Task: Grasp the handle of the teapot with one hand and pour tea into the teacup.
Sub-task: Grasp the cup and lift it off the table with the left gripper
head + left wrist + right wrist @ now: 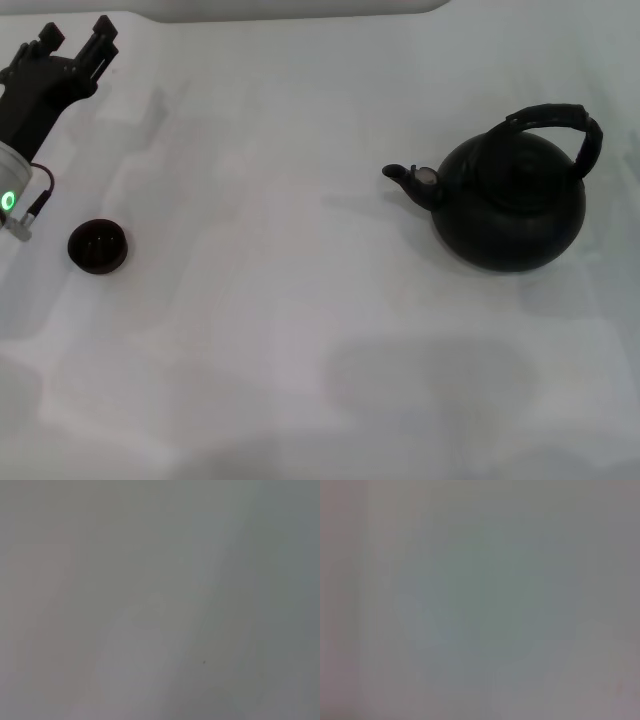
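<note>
The matte-black teapot (512, 205) stands upright on the white table at the right, its short spout (398, 174) pointing left. Its ribbed black handle (556, 118) arches over the top with nothing touching it. The small dark teacup (97, 246) sits far to the left, well apart from the pot. My left gripper (77, 36) hovers at the far left corner, beyond the cup, open and holding nothing. My right gripper is out of view. Both wrist views show only blank pale surface.
A white cloth-covered table (300, 330) fills the head view. A pale raised edge (300, 8) runs along the far side. A wide bare stretch lies between the cup and the pot.
</note>
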Robot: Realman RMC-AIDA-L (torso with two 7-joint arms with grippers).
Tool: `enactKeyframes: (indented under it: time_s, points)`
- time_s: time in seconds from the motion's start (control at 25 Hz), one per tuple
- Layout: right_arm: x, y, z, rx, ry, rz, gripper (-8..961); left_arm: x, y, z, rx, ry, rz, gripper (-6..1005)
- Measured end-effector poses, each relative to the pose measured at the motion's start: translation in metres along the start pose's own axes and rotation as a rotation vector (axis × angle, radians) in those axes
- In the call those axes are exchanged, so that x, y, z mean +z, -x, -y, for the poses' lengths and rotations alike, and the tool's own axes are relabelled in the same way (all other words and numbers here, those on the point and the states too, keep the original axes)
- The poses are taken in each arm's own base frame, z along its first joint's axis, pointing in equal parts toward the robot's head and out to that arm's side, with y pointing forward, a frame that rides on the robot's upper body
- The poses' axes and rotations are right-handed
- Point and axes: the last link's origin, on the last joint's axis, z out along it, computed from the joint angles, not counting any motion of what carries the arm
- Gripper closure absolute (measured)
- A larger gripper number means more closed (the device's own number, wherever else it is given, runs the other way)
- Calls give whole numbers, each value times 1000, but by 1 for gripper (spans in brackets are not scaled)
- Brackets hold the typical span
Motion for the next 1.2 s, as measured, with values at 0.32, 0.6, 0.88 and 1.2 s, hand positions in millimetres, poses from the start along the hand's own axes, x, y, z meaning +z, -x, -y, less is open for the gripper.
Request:
enactKeyframes:
  time_s: [0.32, 0.6, 0.88, 1.2]
  points:
    - [0, 0, -1, -1, 6, 1, 79, -3, 2, 1, -3, -4, 3, 228]
    - [0, 0, -2, 21, 7, 1, 79, -2, -2, -2, -81, 30, -5, 229]
    - [-1, -1, 0, 40, -1, -7, 80, 22, -26, -17, -160, 259, 142, 228]
    - [0, -1, 0, 42, 0, -8, 80, 41, -53, -25, -105, 405, 474, 226]
